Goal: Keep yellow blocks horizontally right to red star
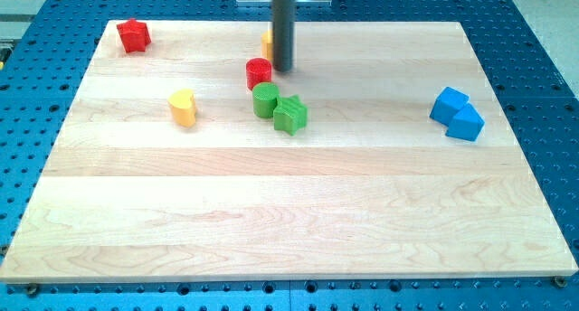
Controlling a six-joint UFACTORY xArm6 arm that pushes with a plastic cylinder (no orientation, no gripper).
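rod tip at the table's top centre; yellow blocks apart from the red star.

red star point(133, 35) lies at the table's point(289, 221) top-left corner; yellow heart-like block point(183, 108) sits lower and to the view's right of it, well apart; a second yellow block point(267, 45) shows only as a sliver behind the rod, shape cannot be told; my tip point(282, 70) rests just right of the red cylinder point(259, 73), close to touching; green cylinder point(265, 100) and green star point(290, 114) touch each other just below; two blue blocks point(457, 114) touch at the view's right; no jaws fitted, the arm ends in a plain rod holding nothing.
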